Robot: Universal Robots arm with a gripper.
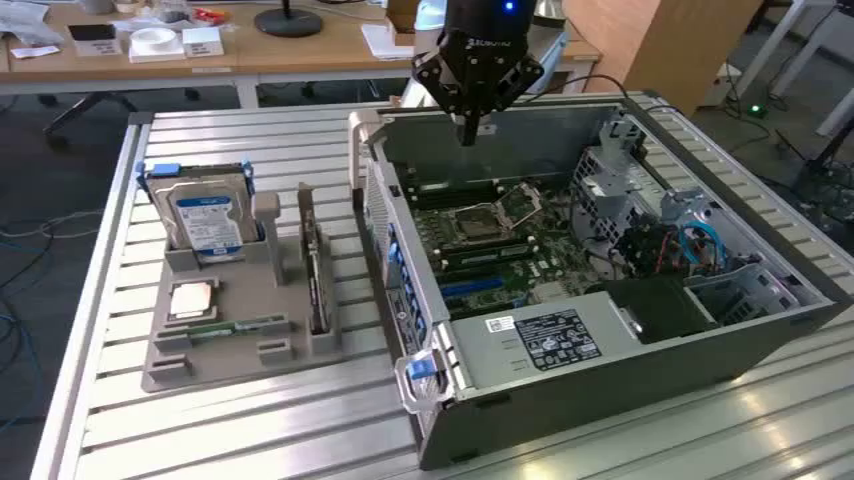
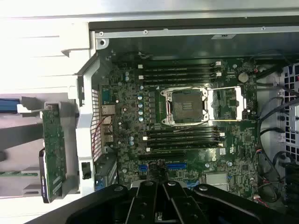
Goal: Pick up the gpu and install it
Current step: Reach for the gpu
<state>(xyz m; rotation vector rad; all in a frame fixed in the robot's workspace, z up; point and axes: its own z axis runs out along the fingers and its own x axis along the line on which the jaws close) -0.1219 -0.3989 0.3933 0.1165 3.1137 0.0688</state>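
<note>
**A:** What sits nearest on the table (image 1: 267,440)?

**B:** Toward its near edge is the end of the open computer case (image 1: 601,400). It lies on its side, so the motherboard (image 1: 494,250) faces up and can be reached from above. A labelled power supply (image 1: 554,338) covers the board's near part.

**A:** And beside the case?

**B:** A grey holder (image 1: 174,370), on the exterior view's left, just beside it. A RAM stick (image 1: 230,327) lies in a groove near the holder's near end, and a CPU chip (image 1: 194,298) rests flat behind that.

**A:** Where's the gpu?

**B:** The gpu (image 1: 315,268) stands on its long edge in a slot along the holder's case-side edge, not yet picked up. I'd judge that standing upright leaves both faces free for a pinch. The wrist view shows its green face, but I can't make out the bracket end.

**A:** Farther back?

**B:** A hard drive (image 1: 207,215) stands upright at the holder's far end. Inside the case, the CPU socket (image 1: 481,215) lies open.

**A:** And the gripper?

**B:** The gripper (image 1: 467,135) hangs over the case's motherboard. It is pinched closed on nothing and is well apart from the card. In the wrist view its dark linkage hides part of the board's slot area, so the place for the card is hard to read.
</note>
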